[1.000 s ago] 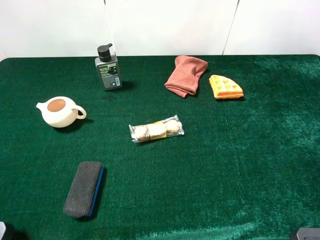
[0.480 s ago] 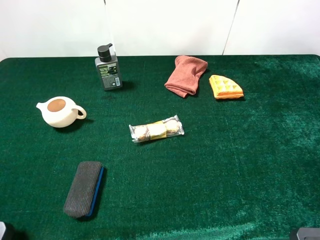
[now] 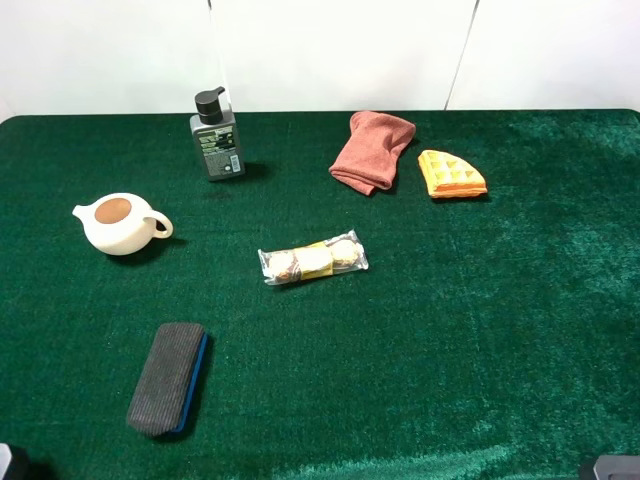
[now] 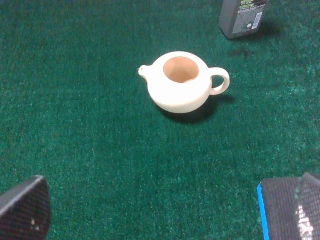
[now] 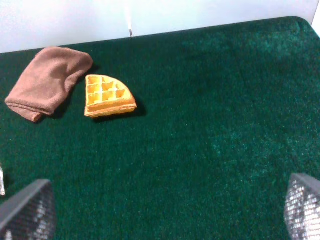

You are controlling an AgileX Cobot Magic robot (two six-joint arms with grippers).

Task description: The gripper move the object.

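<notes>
The salmon-pink folded towel (image 3: 372, 150) lies on the green table at the back, right of centre, and also shows in the right wrist view (image 5: 47, 82). My right gripper (image 5: 162, 210) is open and empty, its fingers (image 5: 25, 210) wide apart, far in front of the towel. In the high view only a corner of it (image 3: 610, 467) shows at the bottom right. My left gripper (image 4: 165, 215) is open and empty, and only just shows at the bottom left of the high view (image 3: 8, 462).
An orange waffle wedge (image 3: 452, 174) lies just right of the towel. A cream teapot (image 3: 118, 223) and a dark pump bottle (image 3: 216, 135) stand at the left. A wrapped snack packet (image 3: 313, 258) lies mid-table. A grey eraser block (image 3: 168, 377) lies at the front left.
</notes>
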